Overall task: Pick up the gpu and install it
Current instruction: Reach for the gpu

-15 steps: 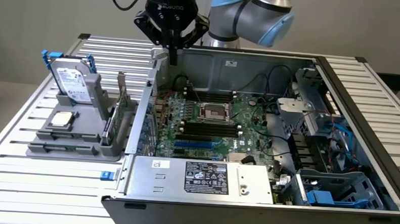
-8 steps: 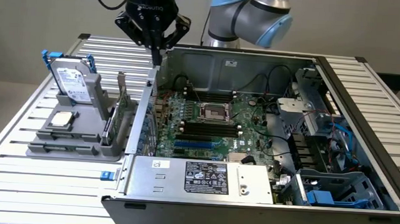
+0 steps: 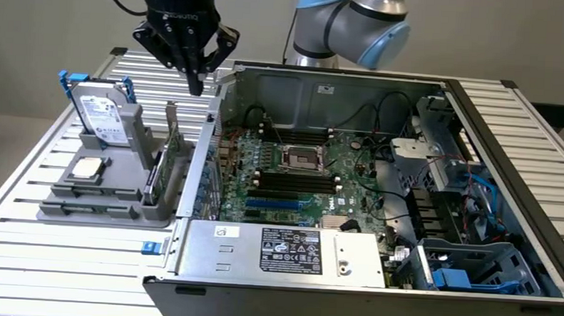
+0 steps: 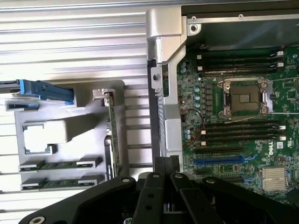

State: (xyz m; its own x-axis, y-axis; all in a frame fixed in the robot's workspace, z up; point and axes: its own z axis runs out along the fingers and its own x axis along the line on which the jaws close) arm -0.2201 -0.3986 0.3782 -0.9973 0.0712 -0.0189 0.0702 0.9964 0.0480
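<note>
Nearest, the computer case (image 3: 211,255) lies on its side on the slatted table (image 3: 68,277). Its panel is off and the motherboard (image 3: 300,180) faces up, which I judge is meant to let its slots be reached from straight above. At the case's near end sits the power supply (image 3: 292,251), label upward. Just outside that near corner a small blue clip (image 3: 149,247) lies on the slats.

A little farther back, just beside the case's wall on the exterior view's left, is a grey holder (image 3: 99,211). The gpu (image 3: 170,164) stands on edge in the holder's slot closest to the case, with its green board showing and its silver bracket at the far end. It is untouched and not yet lifted. Standing upright probably leaves its top edge free for a pinch from above, and the spot so close to the case keeps the carry short. Farther from the case in the same holder are the square CPU chip (image 3: 88,167), lying flat, and behind it the hard drive (image 3: 103,118), upright with blue clips.

Beyond these, the gripper (image 3: 197,88) hangs above that same case wall, near the gpu's far end but apart from it. Its fingers are pressed together and grasp nothing. Farthest back, the arm (image 3: 364,26) rises behind the case's back wall.
</note>
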